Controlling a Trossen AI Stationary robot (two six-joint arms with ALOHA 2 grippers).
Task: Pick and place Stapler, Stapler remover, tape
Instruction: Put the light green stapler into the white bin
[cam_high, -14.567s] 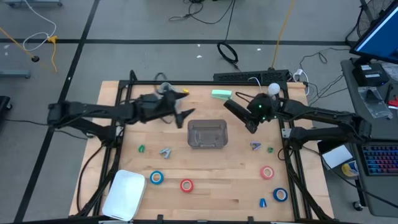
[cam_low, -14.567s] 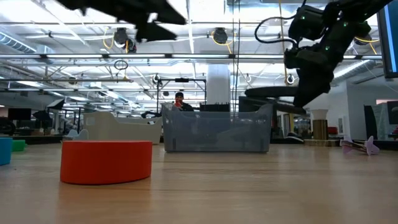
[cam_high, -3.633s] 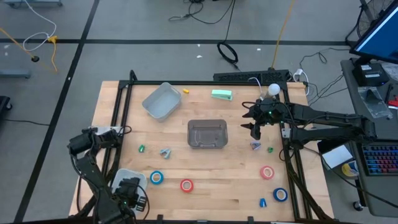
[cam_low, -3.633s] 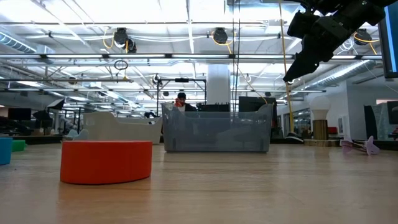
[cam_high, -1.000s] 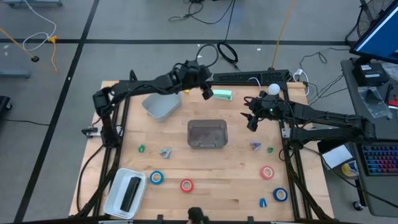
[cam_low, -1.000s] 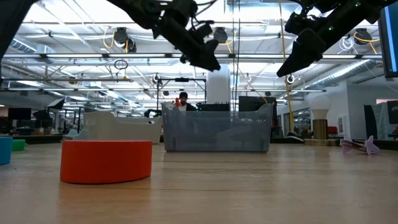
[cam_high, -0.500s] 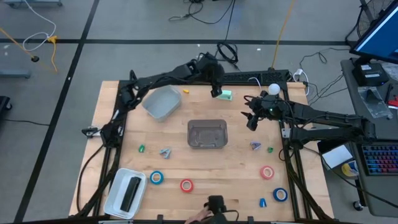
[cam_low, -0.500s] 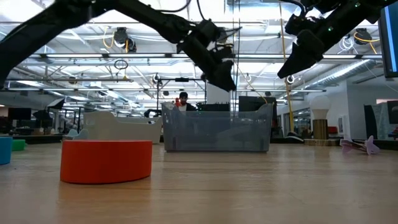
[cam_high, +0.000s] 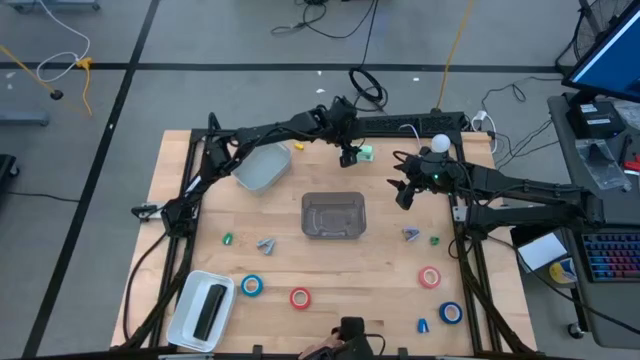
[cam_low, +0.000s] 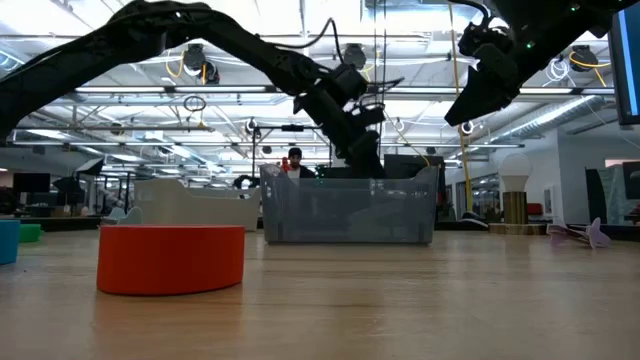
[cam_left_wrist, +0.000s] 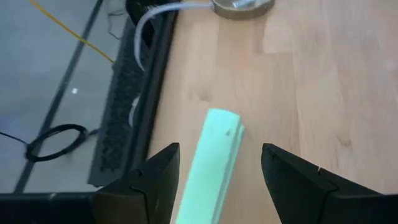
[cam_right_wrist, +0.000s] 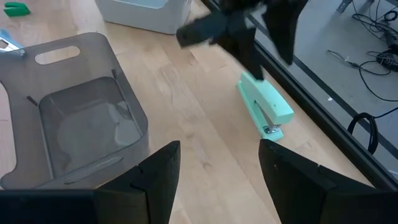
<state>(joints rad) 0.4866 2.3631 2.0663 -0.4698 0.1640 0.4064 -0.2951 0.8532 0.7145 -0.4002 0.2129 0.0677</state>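
The wooden table (cam_high: 380, 310) holds everything. Near its middle sits the clear grey bin (cam_high: 333, 215). A white bin (cam_high: 262, 165) stands at an angle toward the far left part, and a white tray (cam_high: 190, 310) with a black stapler (cam_high: 208, 311) in it sits at the near left corner.

The mint green stapler (cam_left_wrist: 211, 162) lies flat near the table's far edge, a bit right of the middle. The left gripper (cam_high: 349, 155) hangs right over it, fingers open on both sides of it, holding nothing yet. The right gripper (cam_high: 403, 195) waits in the air just right of the grey bin (open too, and empty).

I think the step now is grabbing the green stapler. To do it well, the left gripper should go straight down, keep the stapler in the middle of the gap, then squeeze across its thin sides.

In the right wrist view the stapler's long side slants across the table, one end toward the white bin and the metal end (cam_right_wrist: 272, 130) toward the far edge.

Small tape rolls, blue (cam_high: 251, 286) and red (cam_high: 300, 297), wait near the front edge.
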